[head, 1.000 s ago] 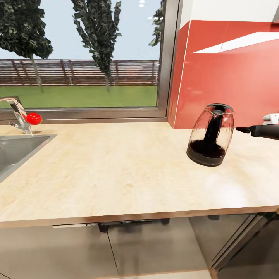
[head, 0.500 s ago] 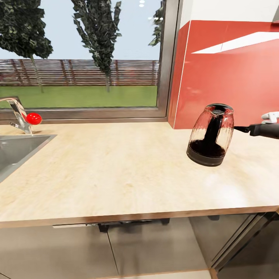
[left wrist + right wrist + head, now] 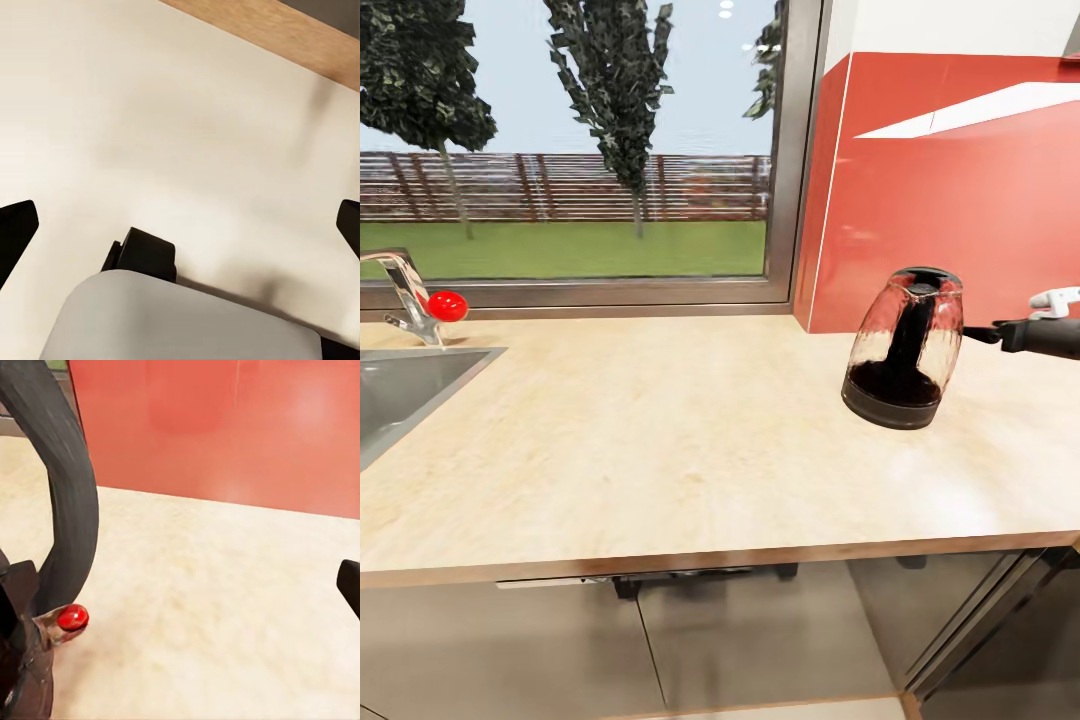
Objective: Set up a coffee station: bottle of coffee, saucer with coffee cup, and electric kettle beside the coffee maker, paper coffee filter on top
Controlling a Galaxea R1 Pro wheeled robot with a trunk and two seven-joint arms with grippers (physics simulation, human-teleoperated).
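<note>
Pale countertop [image 3: 660,430] is seen spanning the head view, window [image 3: 580,150] at 12 o'clock, red backsplash [image 3: 950,190] at 2 o'clock, sink [image 3: 400,390] with faucet [image 3: 405,295] at 9 o'clock. Glass electric kettle [image 3: 905,348] is stood upright on the counter at 3 o'clock, in front of the red panel. Right gripper [image 3: 1000,335] is seen just beside the kettle's handle side, jaws apart, not touching; its fingertip [image 3: 351,583] and the kettle handle [image 3: 64,487] are caught in the right wrist view. Left gripper [image 3: 180,217] jaws are spread wide over a bare pale surface.
</note>
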